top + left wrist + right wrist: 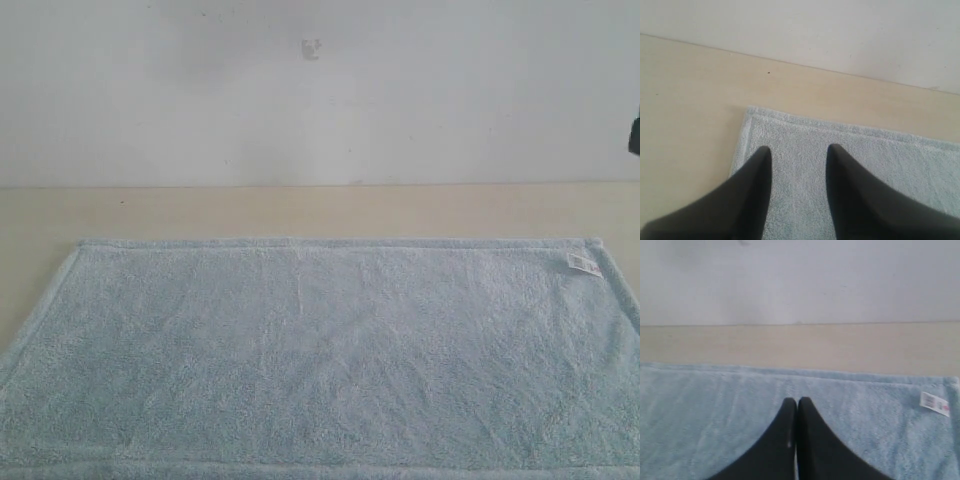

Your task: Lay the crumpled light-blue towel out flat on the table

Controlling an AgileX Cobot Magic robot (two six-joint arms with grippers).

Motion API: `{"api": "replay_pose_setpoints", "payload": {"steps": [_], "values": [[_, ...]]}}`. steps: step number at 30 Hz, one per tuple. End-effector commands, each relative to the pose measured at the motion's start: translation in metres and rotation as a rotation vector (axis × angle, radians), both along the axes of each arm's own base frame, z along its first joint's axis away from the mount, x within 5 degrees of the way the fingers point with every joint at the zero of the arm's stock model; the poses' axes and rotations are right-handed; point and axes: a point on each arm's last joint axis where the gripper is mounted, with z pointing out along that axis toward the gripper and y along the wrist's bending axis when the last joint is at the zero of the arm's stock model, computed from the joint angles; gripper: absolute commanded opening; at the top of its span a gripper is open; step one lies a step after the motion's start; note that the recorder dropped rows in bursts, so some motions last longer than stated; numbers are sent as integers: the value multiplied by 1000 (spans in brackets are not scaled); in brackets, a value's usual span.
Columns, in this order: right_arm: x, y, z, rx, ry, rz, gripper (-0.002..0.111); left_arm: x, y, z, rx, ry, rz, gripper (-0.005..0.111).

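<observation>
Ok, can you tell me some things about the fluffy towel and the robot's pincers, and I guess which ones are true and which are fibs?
1. The towel lies spread out flat on the table. True.
2. The towel is pink. False: it is pale blue.
3. The left pincer is open and grips nothing. True.
4. The right pincer is wide open. False: its jaws are shut together, above the towel.
5. A small white label sits near the towel's far corner, on the right of the exterior view. True.
</observation>
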Motion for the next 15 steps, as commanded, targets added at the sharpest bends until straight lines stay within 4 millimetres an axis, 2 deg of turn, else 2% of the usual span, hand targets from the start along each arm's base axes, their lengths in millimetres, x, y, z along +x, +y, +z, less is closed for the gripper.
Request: {"api": "replay_pose_setpoints", "payload": {"steps": [1, 8, 12, 15], "values": [[-52, -1, 20, 113, -64, 37, 0, 0, -2, 3, -15, -12, -1, 35], [-107, -10, 41, 144, -281, 50, 0, 0, -2, 3, -15, -12, -1, 35], [-130, -16, 46, 62, -404, 49, 0, 0, -2, 3, -15, -12, -1, 35], [-140, -16, 41, 6, -391, 85, 0, 0, -2, 3, -15, -12, -1, 35]]}}
